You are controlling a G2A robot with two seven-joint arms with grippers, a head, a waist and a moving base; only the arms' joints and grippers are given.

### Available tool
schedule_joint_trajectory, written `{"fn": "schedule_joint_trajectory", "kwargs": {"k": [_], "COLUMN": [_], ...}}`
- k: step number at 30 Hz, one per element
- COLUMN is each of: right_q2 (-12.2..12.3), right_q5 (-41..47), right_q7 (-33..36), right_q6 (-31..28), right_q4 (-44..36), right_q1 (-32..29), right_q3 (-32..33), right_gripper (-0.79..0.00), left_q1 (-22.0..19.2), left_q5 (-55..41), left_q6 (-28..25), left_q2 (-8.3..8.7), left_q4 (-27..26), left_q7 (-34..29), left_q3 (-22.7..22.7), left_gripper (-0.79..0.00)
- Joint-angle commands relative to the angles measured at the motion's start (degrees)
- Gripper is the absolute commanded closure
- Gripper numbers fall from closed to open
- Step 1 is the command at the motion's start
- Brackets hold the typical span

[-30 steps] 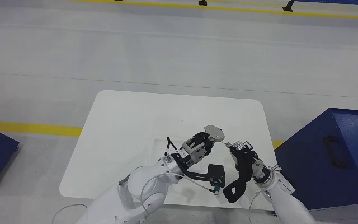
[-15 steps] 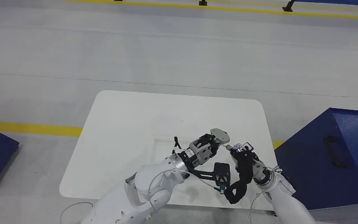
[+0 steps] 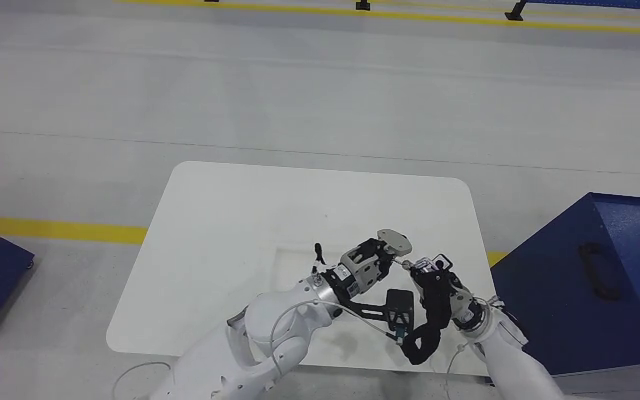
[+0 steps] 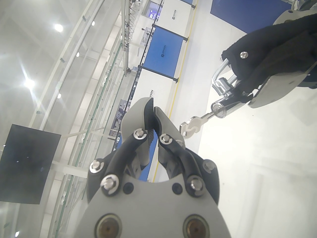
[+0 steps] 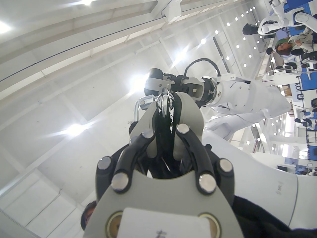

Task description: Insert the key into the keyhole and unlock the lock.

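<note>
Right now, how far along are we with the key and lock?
Done: the key sits in the keyhole of the lock, which the right gripper clamps. In hand: the left gripper is shut beside the key's head, not gripping it. Left: grip the key and turn; whether the lock has opened, I cannot tell.

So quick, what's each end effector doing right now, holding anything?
Left end effector: closed, empty; the key sits in the lock beside it.
Right end effector: closed on the lock.

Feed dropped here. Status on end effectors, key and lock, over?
Left end effector shut, empty. Right end effector shut on silver metal padlock. Silver key seated in keyhole. Nothing blocking.
</note>
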Motion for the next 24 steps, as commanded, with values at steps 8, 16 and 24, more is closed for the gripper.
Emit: {"fn": "schedule_joint_trajectory", "kwargs": {"k": [8, 16, 24], "right_q2": [-0.3, -0.5, -0.7], "right_q5": [-0.9, -1.9, -2.7], "right_q7": [0.8, 1.3, 0.8], "right_q6": [0.1, 0.1, 0.5], "right_q4": [-0.3, -0.6, -1.1], "right_q1": [0.0, -0.2, -0.1], "right_q3": [0.2, 0.5, 0.8], "right_gripper": [0.0, 0.0, 0.0], "left_q1": [0.8, 1.1, 1.4], "left_q5": [1.3, 2.0, 2.8], "left_q6": [-1.3, -3.3, -4.1], "left_q2": [-0.69, -1.19, -1.65], "left_q4": [0.1, 0.2, 0.1], "left_q7": [0.0, 0.7, 1.1], "left_q3": [-0.7, -1.5, -2.5], "left_gripper": [0.0, 0.0, 0.0]}}
